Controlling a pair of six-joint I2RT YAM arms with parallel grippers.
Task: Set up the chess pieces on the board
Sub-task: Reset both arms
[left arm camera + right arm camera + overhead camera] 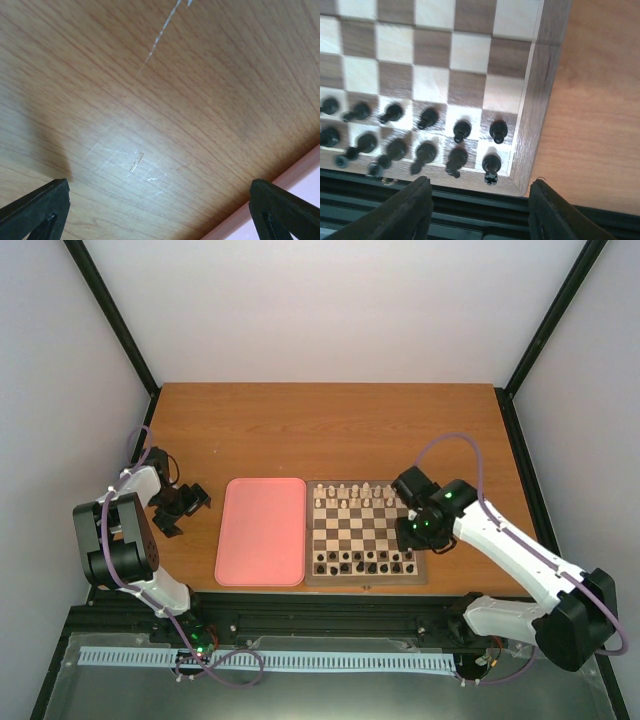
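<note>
chess pieces blur leftward on the board, some cut off; right gripper and left gripper gape empty.

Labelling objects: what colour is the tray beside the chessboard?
The tray is plain pink; top view shows it best.
</note>
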